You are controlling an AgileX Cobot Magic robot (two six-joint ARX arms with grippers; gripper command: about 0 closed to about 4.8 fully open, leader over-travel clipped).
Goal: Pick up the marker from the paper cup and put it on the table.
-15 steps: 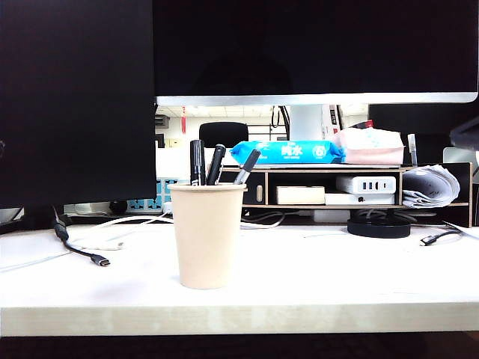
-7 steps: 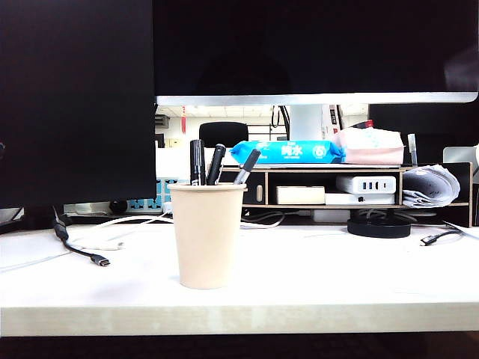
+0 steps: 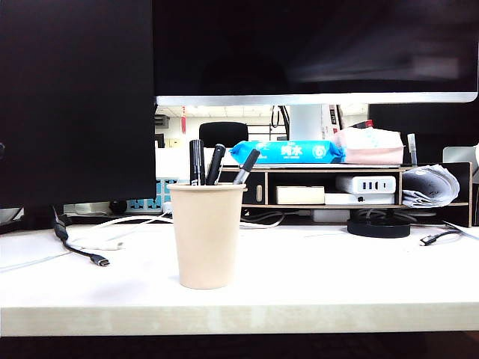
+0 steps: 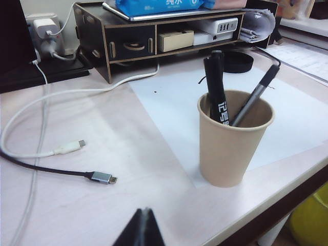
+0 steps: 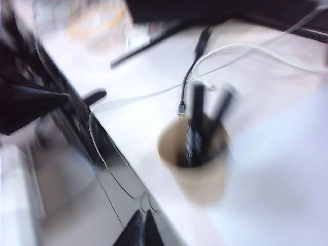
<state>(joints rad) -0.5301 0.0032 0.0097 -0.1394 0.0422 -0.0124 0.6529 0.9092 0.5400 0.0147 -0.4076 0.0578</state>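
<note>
Cup: the plain cream-beige paper cup [image 3: 207, 235] with a rolled rim stands upright near the front edge of the table, left of centre in the exterior view.
Marker: the thick black cylindrical marker [image 4: 216, 88] with white print on its barrel stands in the cup, its top above the rim; it leans only slightly.
Pens: two slimmer black pens share the cup; the one with a greyish end [image 4: 254, 96] leans against the rim on the side away from the marker.
Table: the wide white desk top [image 3: 322, 277] with a pale wood-look front edge carries the cup, with bare surface all round it.
Cables: a black cable with a metal plug [image 4: 100, 177] and a white cable [image 4: 66, 148] lie on the table, well apart from the cup.
Shelf: a dark wooden shelf riser with compartments [image 4: 130, 41] stands behind the cup, a blue packet on top.
Left gripper: left gripper [image 4: 141, 229] hangs above the table edge, apart from the cup, fingertips pressed together, grasping nothing.
Right gripper: right gripper [image 5: 142, 228] is above and to one side of the cup in a blurred picture, fingertips clenched together, empty.
</note>
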